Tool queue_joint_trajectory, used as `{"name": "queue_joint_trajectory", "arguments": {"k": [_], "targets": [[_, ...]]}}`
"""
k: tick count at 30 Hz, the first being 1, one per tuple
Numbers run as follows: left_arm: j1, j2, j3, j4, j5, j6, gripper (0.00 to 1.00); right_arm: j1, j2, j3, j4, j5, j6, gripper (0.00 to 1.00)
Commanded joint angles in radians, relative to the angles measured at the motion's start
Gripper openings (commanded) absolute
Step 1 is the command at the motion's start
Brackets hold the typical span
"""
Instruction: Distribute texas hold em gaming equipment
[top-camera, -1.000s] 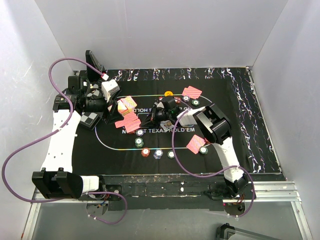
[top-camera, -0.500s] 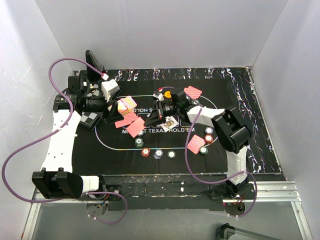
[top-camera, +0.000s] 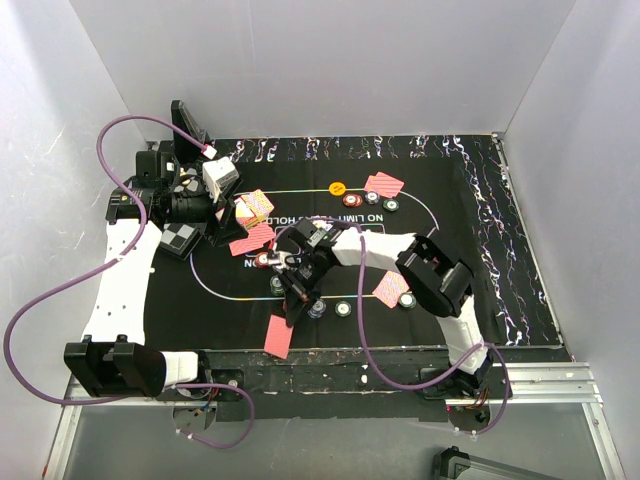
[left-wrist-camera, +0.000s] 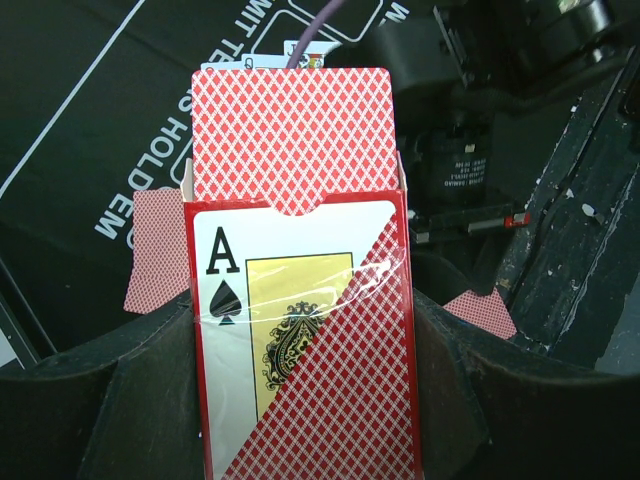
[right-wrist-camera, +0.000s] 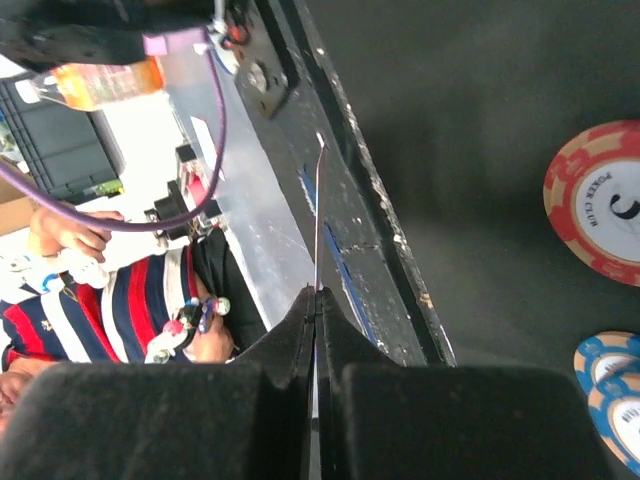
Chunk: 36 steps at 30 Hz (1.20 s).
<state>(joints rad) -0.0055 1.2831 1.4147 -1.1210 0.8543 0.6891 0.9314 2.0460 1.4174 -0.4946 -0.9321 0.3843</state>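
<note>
My left gripper (left-wrist-camera: 300, 410) is shut on an open card box (left-wrist-camera: 300, 330) printed with an ace of spades, and the red-backed deck (left-wrist-camera: 292, 130) sticks out of its top. From above, that box (top-camera: 252, 209) hangs over the mat's left side. My right gripper (right-wrist-camera: 316, 300) is shut on one playing card (right-wrist-camera: 318, 200), seen edge-on. In the top view this card (top-camera: 278, 337) hangs over the mat's near edge below the right gripper (top-camera: 292, 312). Face-down cards lie at the left (top-camera: 252, 240), far right (top-camera: 384, 184) and near right (top-camera: 390, 288). A red chip (top-camera: 262, 259) lies on the mat.
The black printed mat (top-camera: 470, 230) covers the table. On it lie a yellow disc (top-camera: 337, 187), green chips (top-camera: 343, 309) and a blue chip (top-camera: 317, 308). Red (right-wrist-camera: 600, 200) and blue chips (right-wrist-camera: 610, 385) lie right of my right fingers. Purple cables loop over both arms.
My right arm has swung from the mat's middle to its near edge, carrying one card. The left arm and its box have not moved.
</note>
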Motion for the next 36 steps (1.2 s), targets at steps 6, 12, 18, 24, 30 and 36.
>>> {"name": "queue_joint_trajectory", "arguments": {"k": [6,12,18,24,30,36], "targets": [[0.004,-0.033,0.033,0.013,0.032,-0.007,0.00,0.038,0.031,0.048,-0.176,0.096,-0.153,0.39],[0.004,-0.021,0.030,0.012,0.034,-0.002,0.00,-0.008,-0.142,-0.038,-0.108,0.240,-0.131,0.59],[0.004,-0.010,0.017,0.013,0.042,0.009,0.01,-0.130,-0.400,-0.117,-0.059,0.311,-0.087,0.69],[-0.063,-0.044,-0.045,0.027,0.009,0.027,0.01,-0.304,-0.547,-0.071,0.036,0.314,0.025,0.84],[-0.108,-0.053,-0.086,0.030,0.011,0.027,0.01,-0.358,-0.535,-0.008,0.226,0.199,0.203,0.86],[-0.162,-0.071,-0.118,0.053,0.037,0.050,0.01,-0.336,-0.439,0.040,0.386,0.159,0.360,0.88]]}}
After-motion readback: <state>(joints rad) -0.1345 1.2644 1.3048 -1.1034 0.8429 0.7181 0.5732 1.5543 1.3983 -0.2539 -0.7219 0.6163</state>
